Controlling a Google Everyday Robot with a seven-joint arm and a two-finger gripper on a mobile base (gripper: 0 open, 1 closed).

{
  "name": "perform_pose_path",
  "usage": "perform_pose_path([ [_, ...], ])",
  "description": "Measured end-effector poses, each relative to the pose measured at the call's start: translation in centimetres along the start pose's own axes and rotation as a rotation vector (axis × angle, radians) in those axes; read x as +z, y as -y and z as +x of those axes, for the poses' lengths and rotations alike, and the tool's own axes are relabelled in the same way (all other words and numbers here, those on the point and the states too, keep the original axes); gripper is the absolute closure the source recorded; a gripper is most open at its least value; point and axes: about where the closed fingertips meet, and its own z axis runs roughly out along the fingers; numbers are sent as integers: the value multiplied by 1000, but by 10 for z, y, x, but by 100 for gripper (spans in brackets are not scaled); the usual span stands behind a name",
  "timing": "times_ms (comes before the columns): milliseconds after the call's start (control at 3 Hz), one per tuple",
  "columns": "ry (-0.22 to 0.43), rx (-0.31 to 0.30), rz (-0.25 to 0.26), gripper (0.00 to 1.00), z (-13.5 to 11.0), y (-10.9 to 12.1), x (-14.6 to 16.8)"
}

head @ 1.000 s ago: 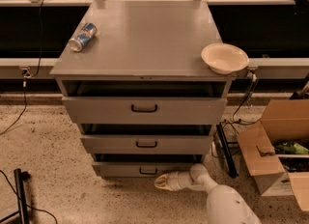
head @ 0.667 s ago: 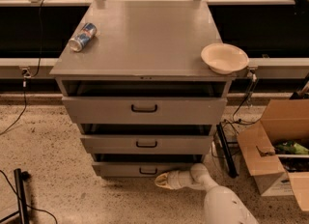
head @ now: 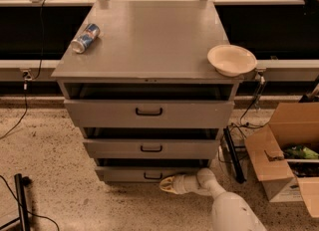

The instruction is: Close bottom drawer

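Observation:
A grey metal cabinet (head: 149,41) has three drawers, all standing a little open. The bottom drawer (head: 129,174) is the lowest and slimmest, with a small black handle (head: 153,176). My gripper (head: 168,184) is low near the floor, right in front of that drawer's front panel, just below and right of the handle. My white arm (head: 224,205) reaches in from the lower right. The middle drawer (head: 149,148) and the top drawer (head: 148,113) are above it.
A soda can (head: 85,38) lies on the cabinet top at the left; a cream bowl (head: 231,59) sits at its right edge. An open cardboard box (head: 286,150) stands on the floor at right. Cables and a black object (head: 21,200) lie at lower left.

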Motion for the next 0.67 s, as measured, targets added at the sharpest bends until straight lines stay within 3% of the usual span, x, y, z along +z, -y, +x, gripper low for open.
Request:
perform_pose_path([
  [667, -80, 5, 110, 100, 11, 23, -7],
])
